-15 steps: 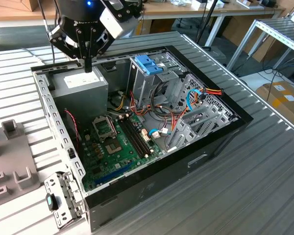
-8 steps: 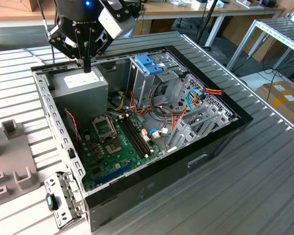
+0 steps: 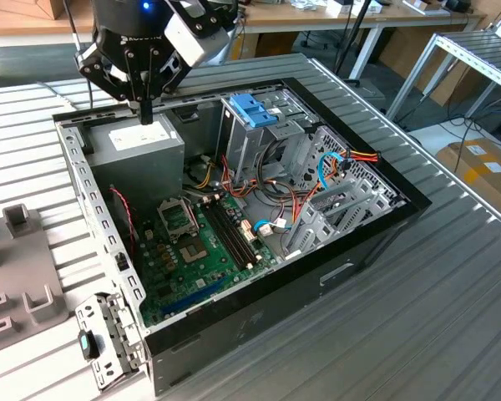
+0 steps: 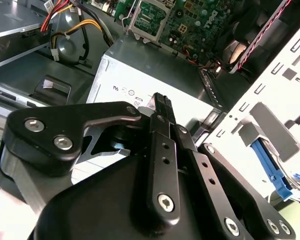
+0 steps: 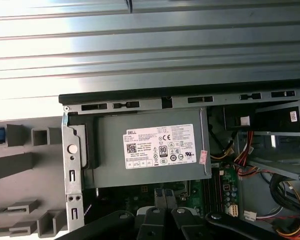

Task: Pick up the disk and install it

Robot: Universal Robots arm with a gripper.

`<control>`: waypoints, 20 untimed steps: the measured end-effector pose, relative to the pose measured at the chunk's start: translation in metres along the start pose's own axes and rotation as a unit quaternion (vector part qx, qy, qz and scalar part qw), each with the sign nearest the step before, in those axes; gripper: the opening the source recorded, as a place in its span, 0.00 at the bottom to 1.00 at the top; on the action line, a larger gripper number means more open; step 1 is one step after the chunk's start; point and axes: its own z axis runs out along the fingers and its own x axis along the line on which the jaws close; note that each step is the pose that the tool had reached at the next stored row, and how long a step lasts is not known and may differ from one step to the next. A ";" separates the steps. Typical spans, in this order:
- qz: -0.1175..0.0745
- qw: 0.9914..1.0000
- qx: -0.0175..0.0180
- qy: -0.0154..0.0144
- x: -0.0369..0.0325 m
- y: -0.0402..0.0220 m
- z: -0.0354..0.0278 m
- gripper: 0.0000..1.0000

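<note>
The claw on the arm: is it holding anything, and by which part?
Nothing is held. The gripper hangs above the grey power supply in the open computer case, its fingers closed together with nothing between them.

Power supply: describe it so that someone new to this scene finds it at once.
An open computer case lies on the slatted metal table. In its corner toward the exterior view's upper left, right below the gripper, sits the power supply. It is the one plain grey metal box with a white label, beside the green motherboard.
</note>
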 end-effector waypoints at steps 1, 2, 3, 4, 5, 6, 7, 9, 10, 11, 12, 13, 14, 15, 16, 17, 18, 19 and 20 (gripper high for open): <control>0.000 1.000 0.000 0.000 0.0003 0.0000 0.0000 0.11; 0.000 1.000 0.000 0.000 0.0007 -0.0001 0.0000 0.11; 0.000 1.000 0.000 0.000 0.0010 -0.0001 0.0000 0.11; 0.000 1.000 0.000 0.000 0.0015 -0.0001 0.0000 0.11; 0.000 1.000 0.000 0.000 0.0022 -0.0002 -0.0001 0.11; 0.000 1.000 0.000 0.000 0.0028 -0.0002 -0.0001 0.11; 0.000 1.000 0.000 0.000 0.0034 -0.0003 -0.0001 0.11; 0.000 1.000 0.000 0.000 0.0047 -0.0004 -0.0001 0.11; 0.000 1.000 0.000 0.000 0.0051 -0.0004 -0.0001 0.11; 0.000 1.000 0.000 0.000 0.0054 -0.0004 -0.0001 0.11; 0.000 1.000 0.000 0.000 0.0059 -0.0004 -0.0002 0.11; 0.000 1.000 0.000 0.000 0.0066 -0.0005 -0.0002 0.11; 0.000 1.000 0.000 0.000 0.0073 -0.0005 -0.0002 0.11; 0.000 1.000 0.000 0.000 0.0087 -0.0007 -0.0002 0.11; 0.000 1.000 0.000 0.000 0.0090 -0.0007 -0.0002 0.11; 0.000 1.000 0.000 0.000 0.0094 -0.0007 -0.0002 0.11; 0.000 1.000 0.000 0.000 0.0099 -0.0007 -0.0002 0.11; 0.000 1.000 0.000 0.000 0.0102 -0.0008 -0.0003 0.11; 0.000 1.000 0.000 0.000 0.0107 -0.0008 -0.0003 0.11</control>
